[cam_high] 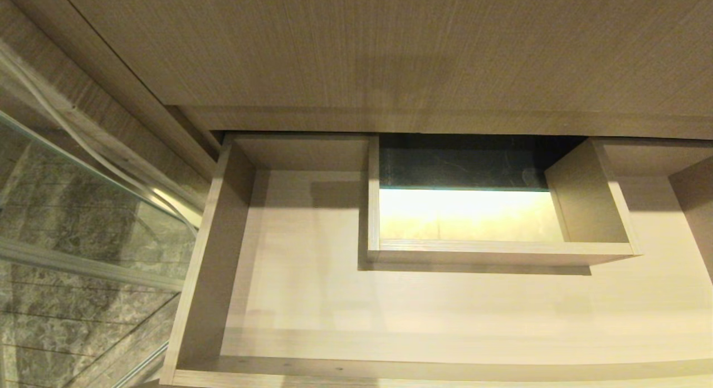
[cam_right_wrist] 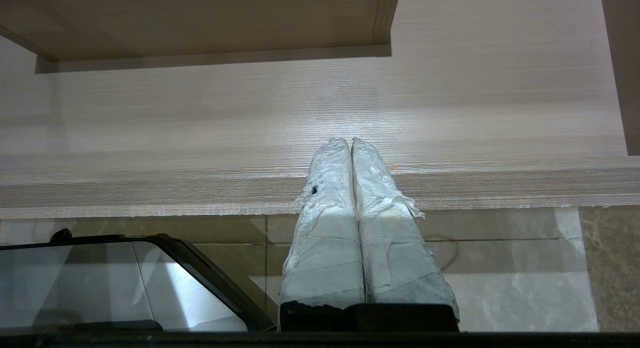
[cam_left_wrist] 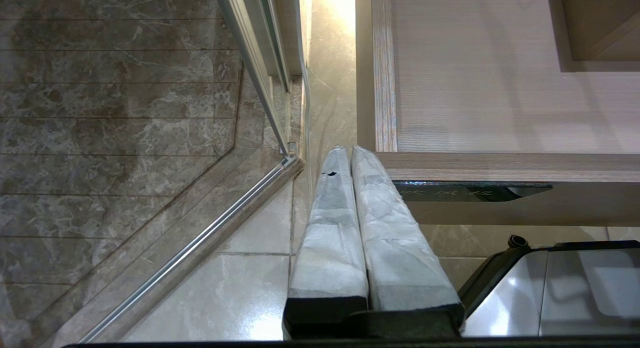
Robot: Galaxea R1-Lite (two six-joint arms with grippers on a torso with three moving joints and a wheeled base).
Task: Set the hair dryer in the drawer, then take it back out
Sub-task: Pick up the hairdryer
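The drawer (cam_high: 207,265) stands pulled out in the head view, wide and shallow, with a pale wood-grain floor and nothing lying in it. Its front carries a small dark label plate (cam_left_wrist: 470,192). The hair dryer is out of view in all three views. My left gripper (cam_left_wrist: 348,151) is shut and empty, hanging over the floor tiles just outside the drawer's front corner. My right gripper (cam_right_wrist: 350,141) is shut and empty too, its taped fingertips over the drawer's front rim (cam_right_wrist: 150,188). Neither arm shows in the head view.
A boxed cut-out (cam_high: 490,255) rises inside the drawer at the back middle. A wood-grain panel (cam_high: 390,54) overhangs the drawer's rear. A glass shower screen (cam_high: 83,210) with a metal rail (cam_left_wrist: 200,243) stands to the left. My base (cam_left_wrist: 550,288) sits below the drawer front.
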